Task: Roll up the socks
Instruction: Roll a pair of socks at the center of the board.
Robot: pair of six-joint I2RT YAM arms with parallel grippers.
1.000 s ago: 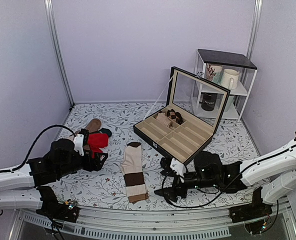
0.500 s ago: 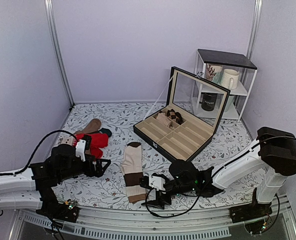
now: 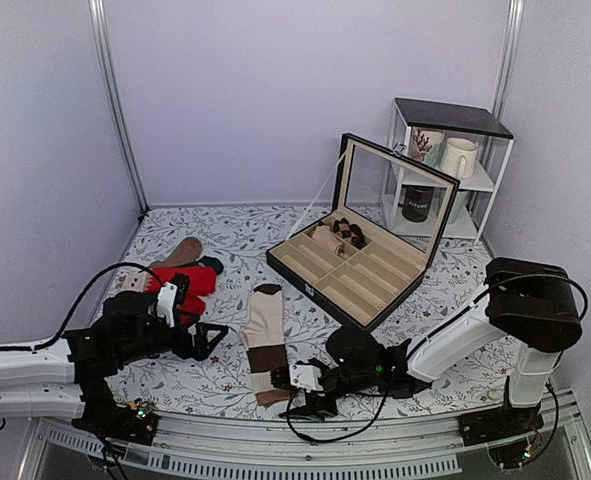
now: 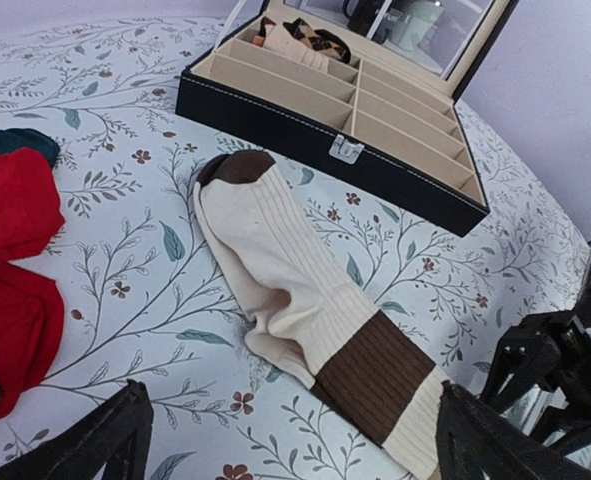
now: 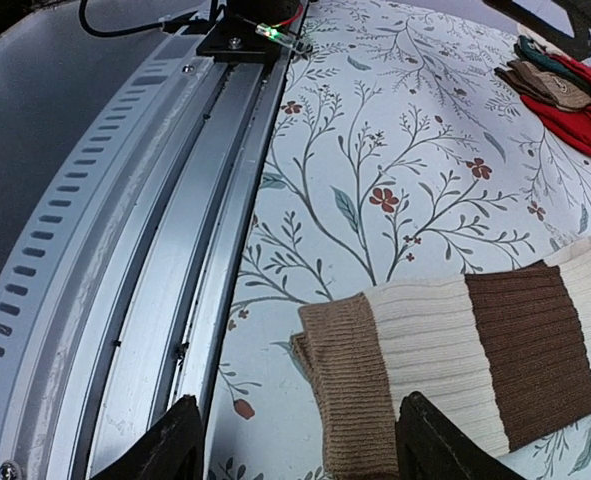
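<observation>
The socks (image 3: 265, 340) lie flat and stacked mid-table, dark brown toe at the far end and tan cuff at the near end. In the left wrist view the socks (image 4: 305, 300) run diagonally, with a wrinkle in the cream part. My left gripper (image 3: 207, 340) (image 4: 295, 440) is open just left of them, holding nothing. My right gripper (image 3: 293, 392) (image 5: 303, 440) is low at the socks' near end, open. Its fingers stand on either side of the tan cuff (image 5: 360, 400). Its right finger (image 5: 430, 435) is at the cream band of the socks (image 5: 475, 345).
A black compartment box (image 3: 360, 275) with its lid raised stands behind the socks, some items in its far cells. Red socks (image 3: 190, 285) and tan and teal socks (image 3: 187, 252) lie at the left. A white shelf with mugs (image 3: 450, 170) is at back right. The metal rail (image 5: 125, 250) edges the table front.
My right arm has swung left to the socks' near end and its jaws have narrowed. My left gripper has shifted right toward the socks and opened a little wider.
</observation>
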